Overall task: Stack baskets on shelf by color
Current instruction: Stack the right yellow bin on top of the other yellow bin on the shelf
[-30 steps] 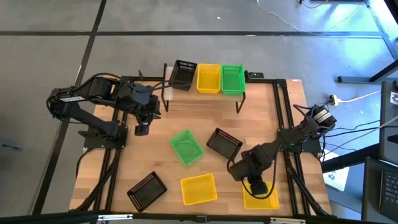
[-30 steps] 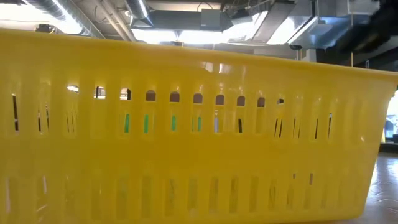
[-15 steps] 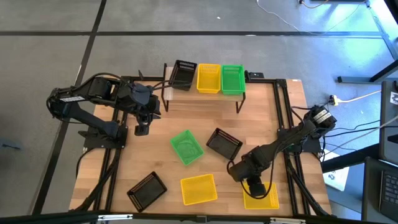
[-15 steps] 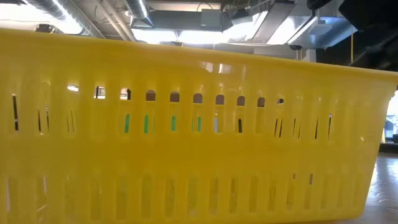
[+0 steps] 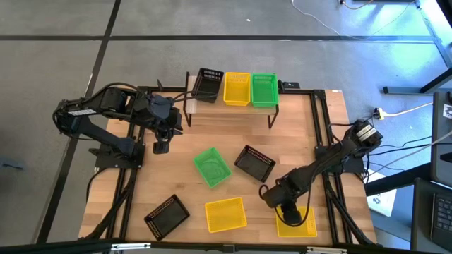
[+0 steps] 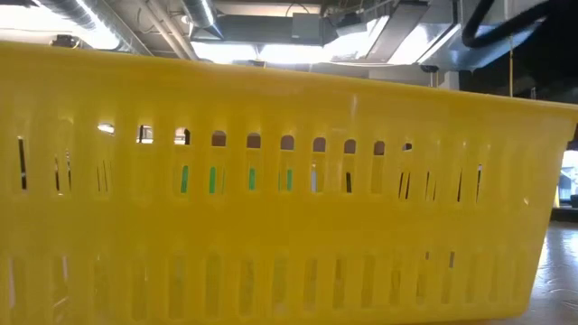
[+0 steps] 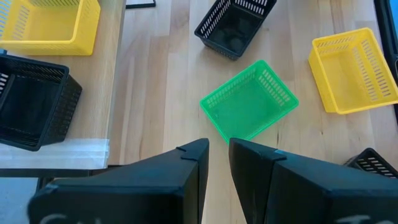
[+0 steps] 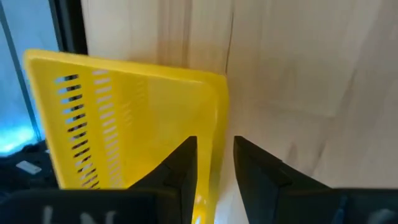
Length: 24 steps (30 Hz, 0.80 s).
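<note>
Baskets are lying scattered on the table (image 5: 311, 127), and three are already sitting on the shelf (image 5: 229, 113) at the far side: black (image 5: 209, 84), yellow (image 5: 236, 89) and green (image 5: 264, 89), left to right. The right gripper (image 5: 292, 214) is hanging over the yellow basket at the near right corner (image 5: 302, 226); in the right wrist view its slightly parted fingers (image 8: 180, 168) are straddling that basket's wall (image 8: 214, 143), not yet closing on it. The left gripper (image 5: 161, 147) is waiting above the left part of the table, fingers (image 7: 186, 168) a little apart and holding nothing. The loose green basket (image 5: 212, 166) is lying near the table's middle, with a black one (image 5: 253, 163) to its right, another yellow one (image 5: 225, 214) nearer, and a second black one (image 5: 167, 215) at the near left.

Such thin mesh plastic is probably light and somewhat flexible, with smooth sloped sides likely to slip; pinching one wall at the rim, one finger inside and one outside, is looking like the soundest hold.

Compared with a second ago, the right gripper is sitting lower over the basket's edge; the baskets and the left arm are unchanged.
</note>
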Motion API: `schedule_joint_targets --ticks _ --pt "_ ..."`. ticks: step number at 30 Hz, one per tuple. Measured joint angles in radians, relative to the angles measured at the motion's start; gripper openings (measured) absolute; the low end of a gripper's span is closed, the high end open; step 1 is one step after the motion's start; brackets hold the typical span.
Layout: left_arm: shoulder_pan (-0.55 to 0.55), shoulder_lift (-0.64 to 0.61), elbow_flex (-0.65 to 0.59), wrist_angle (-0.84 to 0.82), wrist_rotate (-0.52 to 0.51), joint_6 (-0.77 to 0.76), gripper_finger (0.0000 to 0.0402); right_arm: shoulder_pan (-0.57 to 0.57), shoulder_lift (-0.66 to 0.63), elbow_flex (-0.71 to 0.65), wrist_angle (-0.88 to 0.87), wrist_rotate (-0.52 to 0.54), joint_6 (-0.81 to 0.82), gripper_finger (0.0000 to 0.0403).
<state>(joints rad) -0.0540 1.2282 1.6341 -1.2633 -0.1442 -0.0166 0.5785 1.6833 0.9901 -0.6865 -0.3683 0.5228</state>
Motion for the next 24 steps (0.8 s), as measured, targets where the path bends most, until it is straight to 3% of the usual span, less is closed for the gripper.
schedule_joint_targets --ticks 5,11,14,19,24 --pt "0.0 0.0 0.0 0.0 0.0 0.0 0.0056 0.0 0.0 -0.046 0.098 0.0 0.081 0.0093" --pt "0.0 0.0 0.0 0.0 0.0 0.0 0.0056 -0.03 0.0 -0.021 0.098 0.011 0.243 0.0012" --pt "0.0 0.0 0.0 0.0 0.0 0.0 0.0056 -0.042 0.0 0.009 0.094 0.001 0.294 0.0008" --pt "0.0 0.0 0.0 0.0 0.0 0.0 0.0056 -0.062 0.0 0.134 0.041 -0.051 0.311 0.0004" --pt "0.0 0.0 0.0 0.0 0.0 0.0 0.0056 -0.093 0.0 0.344 -0.186 0.005 0.313 0.0002"
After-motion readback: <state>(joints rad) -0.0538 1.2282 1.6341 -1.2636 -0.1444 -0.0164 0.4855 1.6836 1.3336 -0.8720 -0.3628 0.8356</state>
